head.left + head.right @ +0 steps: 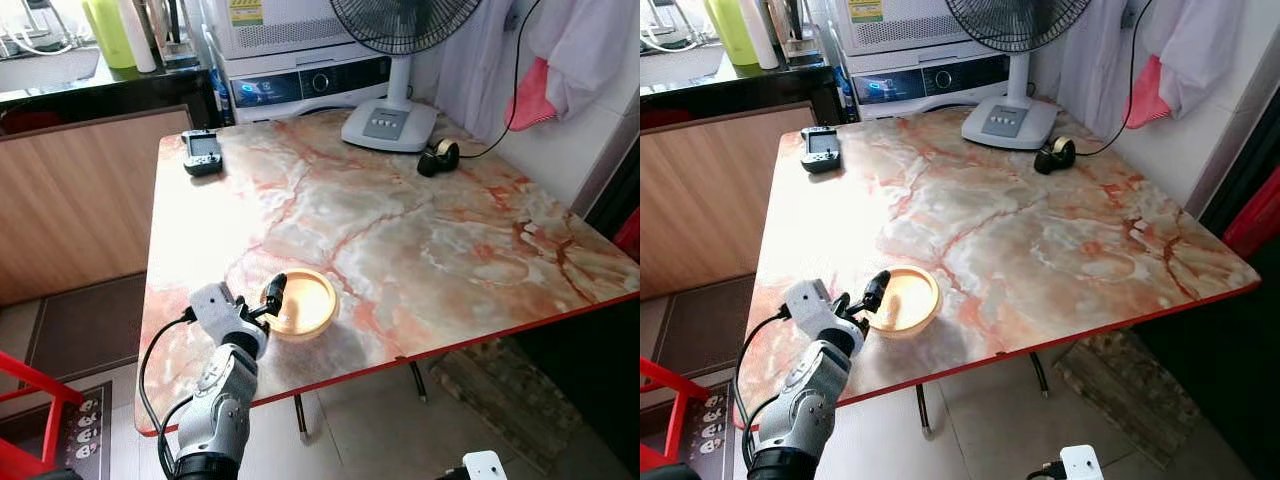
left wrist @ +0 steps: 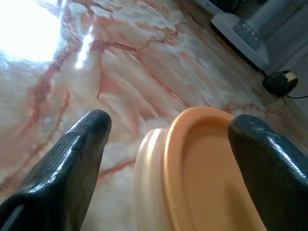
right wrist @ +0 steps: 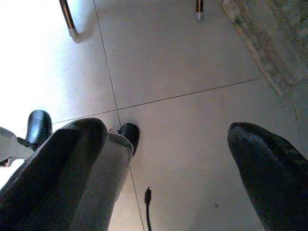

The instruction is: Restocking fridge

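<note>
A round tub with an orange lid (image 1: 308,305) sits on the marble table (image 1: 420,220) near its front left edge. My left gripper (image 1: 272,297) is at the tub's left rim and stands open. In the left wrist view the tub (image 2: 211,168) lies between the fingers: one fingertip (image 2: 91,127) is outside the rim over the tabletop, the other (image 2: 255,139) is over the tub's lid. Neither finger presses the rim. My right gripper (image 3: 166,130) hangs low beside the table, open and holding nothing, pointing at the tiled floor.
At the table's back stand a fan base (image 1: 390,125), a black tape dispenser (image 1: 438,157) with a cable, and a handheld device (image 1: 202,152). A washing machine (image 1: 300,80) is behind. A red frame (image 1: 30,395) stands at the lower left, and a floor mat (image 1: 490,390) lies under the table.
</note>
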You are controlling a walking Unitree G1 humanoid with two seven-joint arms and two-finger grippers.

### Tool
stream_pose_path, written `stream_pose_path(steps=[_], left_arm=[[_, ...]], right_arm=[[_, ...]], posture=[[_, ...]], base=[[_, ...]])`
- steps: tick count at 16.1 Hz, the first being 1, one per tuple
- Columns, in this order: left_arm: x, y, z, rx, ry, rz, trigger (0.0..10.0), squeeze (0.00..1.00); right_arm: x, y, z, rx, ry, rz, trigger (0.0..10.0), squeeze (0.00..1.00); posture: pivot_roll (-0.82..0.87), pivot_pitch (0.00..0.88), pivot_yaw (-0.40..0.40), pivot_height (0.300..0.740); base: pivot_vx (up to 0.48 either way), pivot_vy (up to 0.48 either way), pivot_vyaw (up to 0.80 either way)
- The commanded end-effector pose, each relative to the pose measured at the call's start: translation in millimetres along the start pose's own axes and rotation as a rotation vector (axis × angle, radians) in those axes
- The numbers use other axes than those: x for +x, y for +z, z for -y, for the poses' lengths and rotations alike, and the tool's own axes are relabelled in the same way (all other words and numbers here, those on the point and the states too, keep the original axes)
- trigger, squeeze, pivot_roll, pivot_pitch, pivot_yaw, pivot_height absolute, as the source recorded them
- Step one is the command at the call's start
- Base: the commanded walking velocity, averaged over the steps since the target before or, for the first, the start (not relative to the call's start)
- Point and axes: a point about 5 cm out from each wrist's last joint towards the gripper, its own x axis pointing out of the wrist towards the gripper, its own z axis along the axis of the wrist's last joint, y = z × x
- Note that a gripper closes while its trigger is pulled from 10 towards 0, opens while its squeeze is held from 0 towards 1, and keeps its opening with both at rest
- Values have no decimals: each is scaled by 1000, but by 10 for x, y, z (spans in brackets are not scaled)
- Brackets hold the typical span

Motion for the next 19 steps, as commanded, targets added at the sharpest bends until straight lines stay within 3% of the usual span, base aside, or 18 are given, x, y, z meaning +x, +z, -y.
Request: stream_pose_path(steps=[1,10,11,12,19], left_arm=[[-4,-130,70,-37,-12,-56,10000,0],[45,-281,185,-112,-97,-141,10000,0],[49,-298,193,-110,-101,-150,1647,0],[50,-311,199,-110,-104,-156,0,0],[70,-314,229,-89,-129,-154,0,0]], right_arm=[[2,14,0,-5,-3,8,10000,0],[4,24,1,-6,-6,9,10000,0],[4,23,2,-8,-6,8,10000,0],[3,22,4,-11,-7,7,10000,0],[5,31,10,-25,-6,5,10000,0]], posture=[[2,0,16,740],[-3,0,15,740],[-7,0,16,740],[-8,0,15,740],[-8,0,13,740]], base=[[0,0,0],[0,0,0],[0,0,0],[0,0,0],[0,0,0]])
